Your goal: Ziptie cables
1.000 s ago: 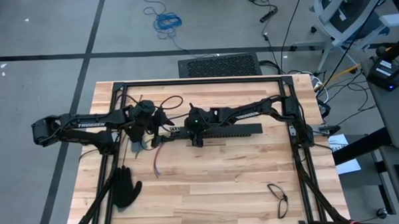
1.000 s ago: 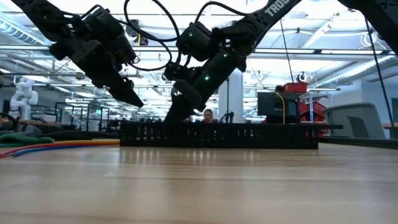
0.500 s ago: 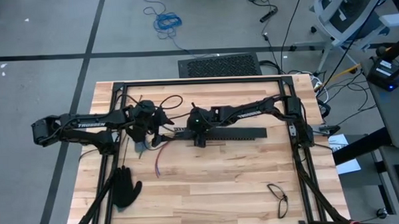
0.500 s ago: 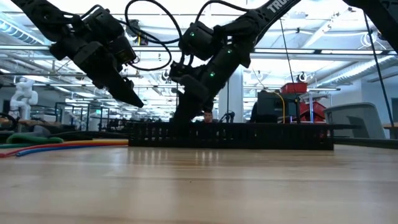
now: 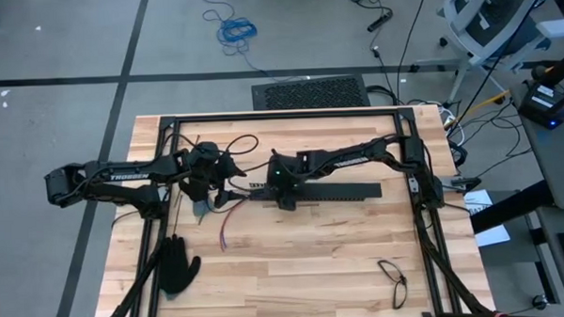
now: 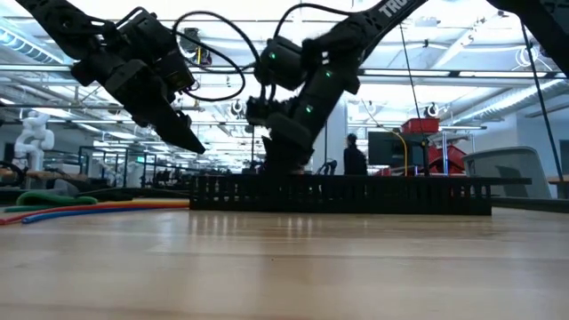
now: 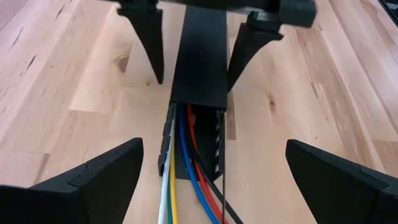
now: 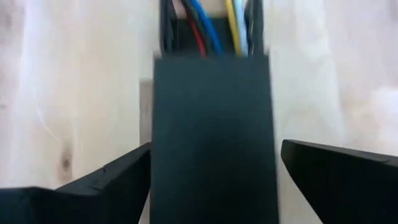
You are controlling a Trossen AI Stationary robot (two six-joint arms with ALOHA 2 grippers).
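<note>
The cables (image 7: pixel 186 180), red, blue, white and yellow, lie on the table with one end running into the open left end of a long black slotted bar (image 5: pixel 330 190). My right gripper (image 8: pixel 211 180) is open and points down over the bar near that end, one finger on each side of its flat cover (image 8: pixel 211 124). My left gripper (image 7: pixel 214 180) hangs open above the cables, a little to the left of the bar's end, and touches nothing. A thin dark strip (image 5: pixel 174 222) lies on the table at the left. My right gripper straddles the cover of the black bar from above, with its fingers (image 7: pixel 152 50) across the bar, close to the sides (image 7: pixel 202 74). Whether either finger touches the cover, I cannot tell. The bar lies flat on the table.
A black glove (image 5: pixel 177 264) lies near the front left edge and a pair of glasses (image 5: pixel 393 282) near the front right. A black frame (image 5: pixel 280 115) runs around the tabletop. Bare wood spreads in front of the bar.
The black bar has slid along the table toward the right edge, staying flat. My right gripper has tipped steeper over it and shifted the same way.
</note>
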